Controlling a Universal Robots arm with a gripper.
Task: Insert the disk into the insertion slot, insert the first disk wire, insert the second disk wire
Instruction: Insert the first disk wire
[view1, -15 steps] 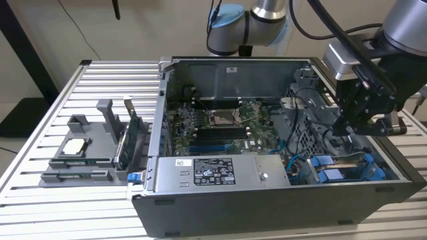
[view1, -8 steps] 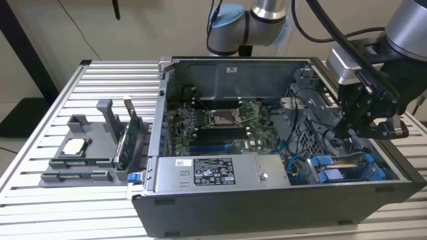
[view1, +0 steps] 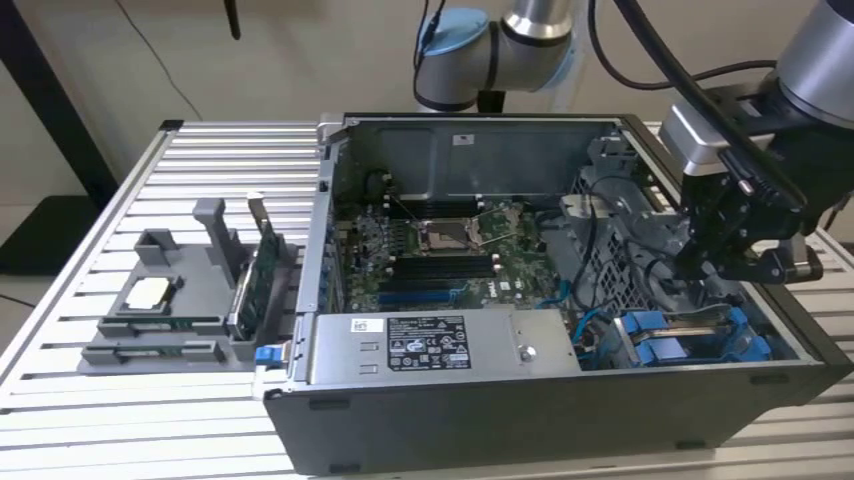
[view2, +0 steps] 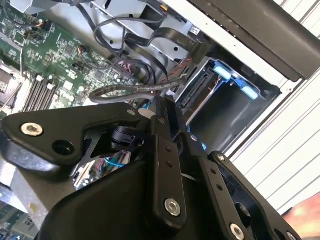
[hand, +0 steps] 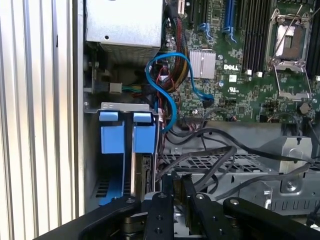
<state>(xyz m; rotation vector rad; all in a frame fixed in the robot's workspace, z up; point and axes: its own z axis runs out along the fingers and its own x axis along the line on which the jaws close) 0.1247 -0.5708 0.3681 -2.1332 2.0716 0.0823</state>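
- Disk (hand: 145, 175) in blue carrier (hand: 144, 137) sits upright in the drive bay (hand: 120, 106), at the exterior view's near right; the slot step looks done.
- Gripper (hand: 178, 184) hangs over loose black cables (hand: 210, 150) beside it; its fingers are nearly closed, but you cannot tell their hold.

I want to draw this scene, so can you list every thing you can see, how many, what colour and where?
table: one, silver slats, under everything
computer case: one, dark grey, lying open on the table
motherboard: one, green, on the case's floor
power-supply box: one, silver with a label, at the case's near wall in the exterior view
disk: one, grey in a blue carrier, standing in the drive bay
second carrier: one, blue, beside the disk
thin cable: one, blue, looping off the motherboard
thick cables: several, black, across the metal cage
parts holder: one, grey, on the table at the exterior view's left
robot arm: one, silver and blue, behind the case
gripper: one, black, above the drive-bay end
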